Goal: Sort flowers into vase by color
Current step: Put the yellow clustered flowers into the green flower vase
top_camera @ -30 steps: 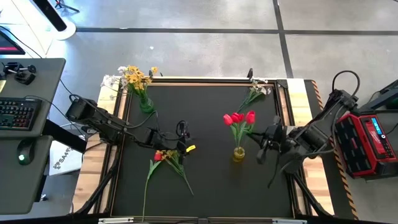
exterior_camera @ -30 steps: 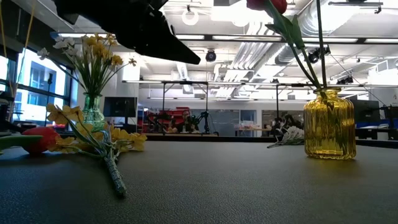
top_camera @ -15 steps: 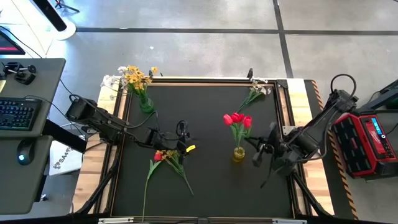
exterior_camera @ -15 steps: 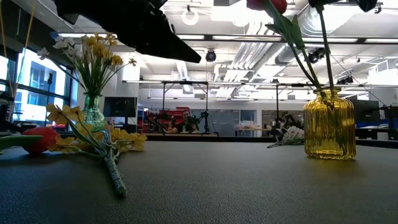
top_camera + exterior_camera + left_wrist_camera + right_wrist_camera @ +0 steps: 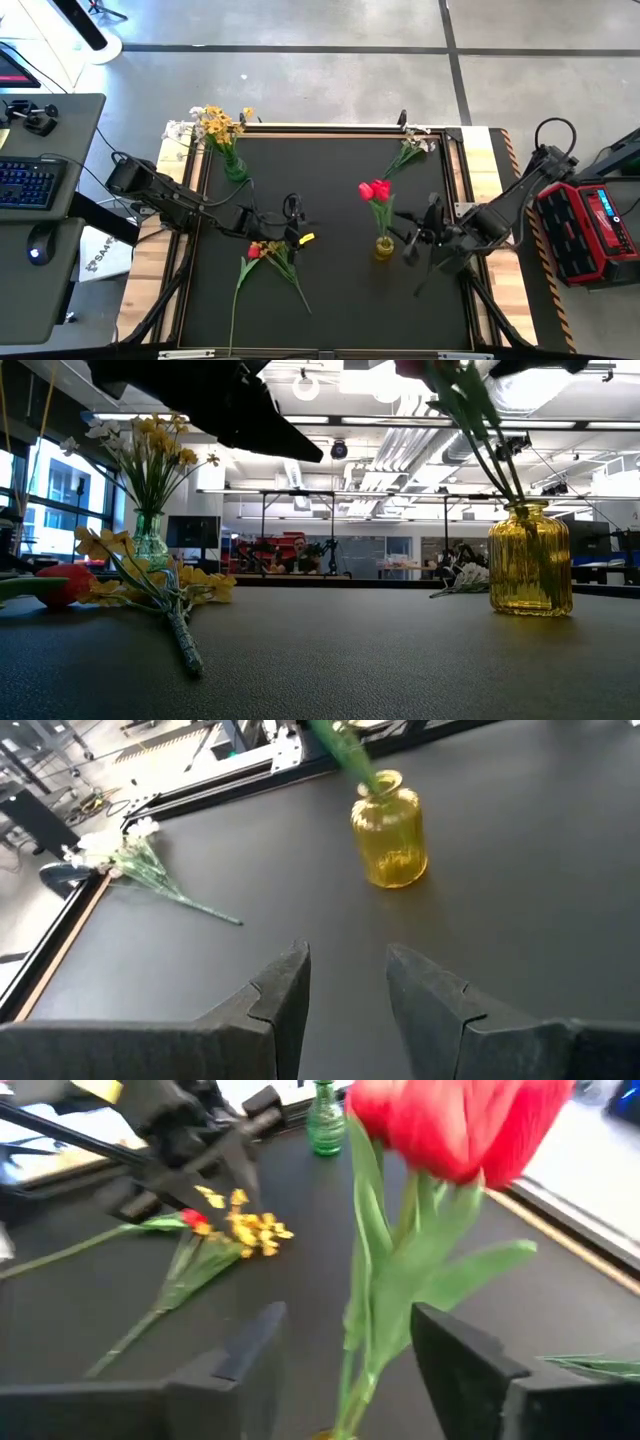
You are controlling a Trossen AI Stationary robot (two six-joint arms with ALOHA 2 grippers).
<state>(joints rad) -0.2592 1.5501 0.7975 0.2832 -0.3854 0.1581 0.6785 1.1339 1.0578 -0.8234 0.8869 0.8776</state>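
A yellow glass vase (image 5: 384, 247) right of the mat's middle holds red tulips (image 5: 374, 190); their stems stand in its neck. My right gripper (image 5: 406, 241) is open just right of the vase, its fingers on either side of the tulip stems (image 5: 365, 1310) without touching them. A red tulip (image 5: 254, 251) and a yellow bunch (image 5: 272, 250) lie flat on the mat at the left. My left gripper (image 5: 300, 234) hovers open above them with nothing between its fingers (image 5: 290, 985). A green vase (image 5: 235, 168) at the far left holds yellow flowers (image 5: 216, 124).
A white sprig (image 5: 410, 150) lies at the mat's far right corner. A raised wooden frame (image 5: 455, 160) borders the black mat. A keyboard and mouse sit on a desk (image 5: 40, 180) to the left, and a red box (image 5: 590, 225) to the right.
My right gripper has sunk a little, shifted toward the yellow vase and opened. It has let go of a red tulip, whose stem now stands in the vase. The tulip heads have drawn closer together and swung slightly toward the table's left.
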